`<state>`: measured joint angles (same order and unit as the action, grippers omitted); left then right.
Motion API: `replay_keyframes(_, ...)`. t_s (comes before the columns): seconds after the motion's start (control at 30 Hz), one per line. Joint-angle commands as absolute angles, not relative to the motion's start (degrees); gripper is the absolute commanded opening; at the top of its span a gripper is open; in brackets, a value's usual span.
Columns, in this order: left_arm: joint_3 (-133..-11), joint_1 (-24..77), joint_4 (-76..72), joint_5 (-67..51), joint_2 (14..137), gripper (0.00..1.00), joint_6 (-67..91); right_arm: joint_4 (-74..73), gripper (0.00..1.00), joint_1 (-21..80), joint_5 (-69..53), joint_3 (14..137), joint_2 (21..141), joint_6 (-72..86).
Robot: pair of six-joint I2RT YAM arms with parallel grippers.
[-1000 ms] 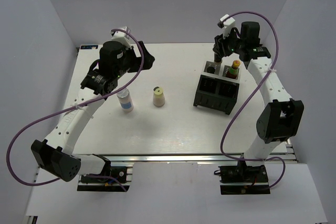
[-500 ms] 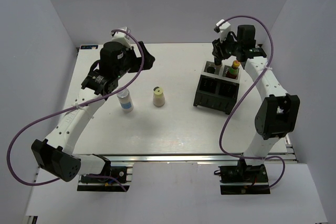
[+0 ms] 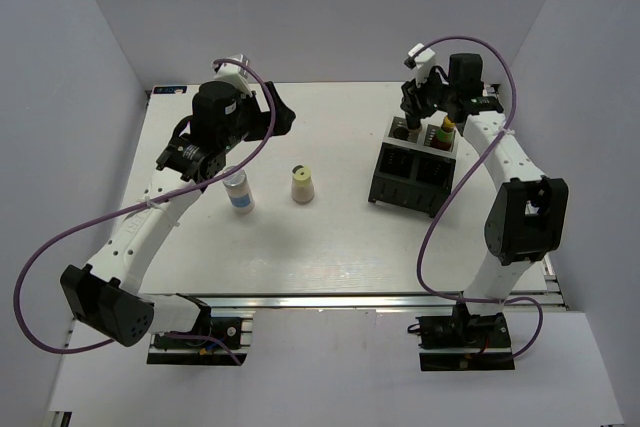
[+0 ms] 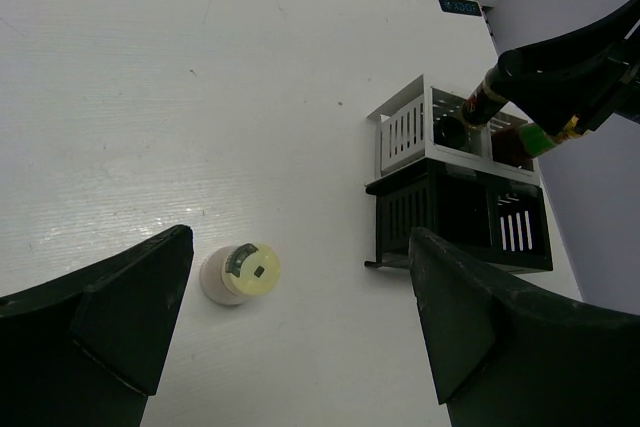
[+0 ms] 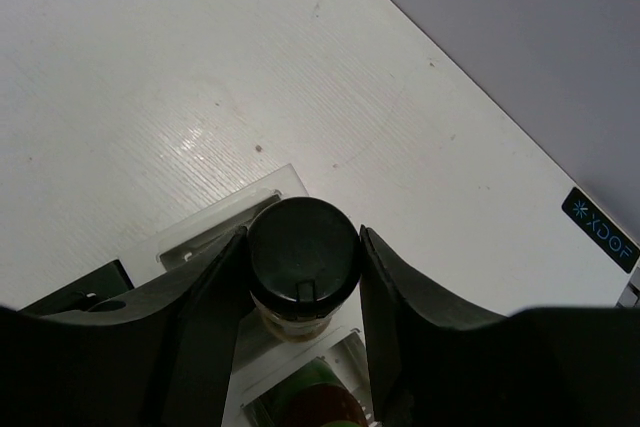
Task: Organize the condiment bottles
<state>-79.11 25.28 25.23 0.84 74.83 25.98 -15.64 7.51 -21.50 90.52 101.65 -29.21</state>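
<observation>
My right gripper (image 3: 412, 112) is shut on a dark black-lidded jar (image 5: 305, 252), fingers (image 5: 205, 297) pressing both sides of its lid. It holds the jar over the back left compartment of the rack (image 3: 400, 187). The red sauce bottle (image 3: 446, 130) with a green neck stands in the back right compartment. It also shows in the right wrist view (image 5: 315, 402). The blue-labelled white bottle (image 3: 238, 192) and the cream bottle (image 3: 301, 185) stand on the table at left. My left gripper (image 4: 300, 347) is open and empty, above the cream bottle (image 4: 243, 273). A second dark jar stands in the back left compartment.
The rack (image 4: 440, 212) is black with a white upper tier and stands at the right of the white table (image 3: 330, 237). Its two front compartments look dark. Grey walls enclose the table on three sides.
My right gripper has shifted a little left and down with the jar, closer to the rack's back left compartment. The left arm and the two bottles on the table have not moved.
</observation>
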Motion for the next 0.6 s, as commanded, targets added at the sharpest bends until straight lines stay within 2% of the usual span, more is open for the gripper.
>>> replay_keyframes(0.0, -79.3, 25.1, 24.4, 0.7, 73.5, 0.98, 25.8, -16.4, 0.0, 7.2, -24.3, 88.5, 100.7, -29.2)
replay_keyframes(0.57, -81.3, 25.1, 25.2, 0.4, 75.1, 0.98, 25.7, -13.0, 0.0, 7.2, -27.9, 84.8, 101.2, -26.1)
